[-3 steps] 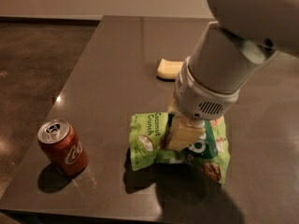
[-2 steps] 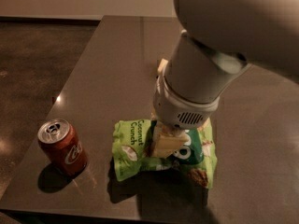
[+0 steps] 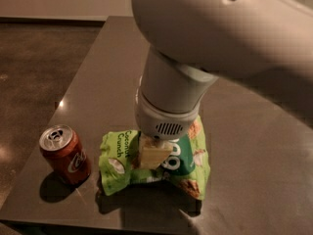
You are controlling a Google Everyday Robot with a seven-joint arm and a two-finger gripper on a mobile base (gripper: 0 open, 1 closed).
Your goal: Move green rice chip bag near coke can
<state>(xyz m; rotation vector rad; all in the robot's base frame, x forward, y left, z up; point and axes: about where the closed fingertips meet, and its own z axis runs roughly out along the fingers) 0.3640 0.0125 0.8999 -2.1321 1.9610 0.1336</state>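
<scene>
The green rice chip bag (image 3: 120,155) is a crinkled light-green pouch with "Coconut Crunch" lettering, near the front of the dark table (image 3: 98,67). My gripper (image 3: 154,154) comes straight down from the big grey arm and is opening over the bag's middle, and the bag bunches up around the pale fingers (image 3: 155,153). A shadow under the bag suggests it hangs slightly above the table. The coke can (image 3: 66,155), red with a silver top, stands upright just left of the bag, a small gap between them.
The table's front edge (image 3: 98,214) runs close below the can and bag, and its left edge slants beside the can. The floor (image 3: 34,67) lies to the left. My arm hides the table's middle and back right.
My gripper has carried the bag leftward toward the can. The gap between bag and can has shrunk. The yellow sponge seen earlier is now hidden behind my arm.
</scene>
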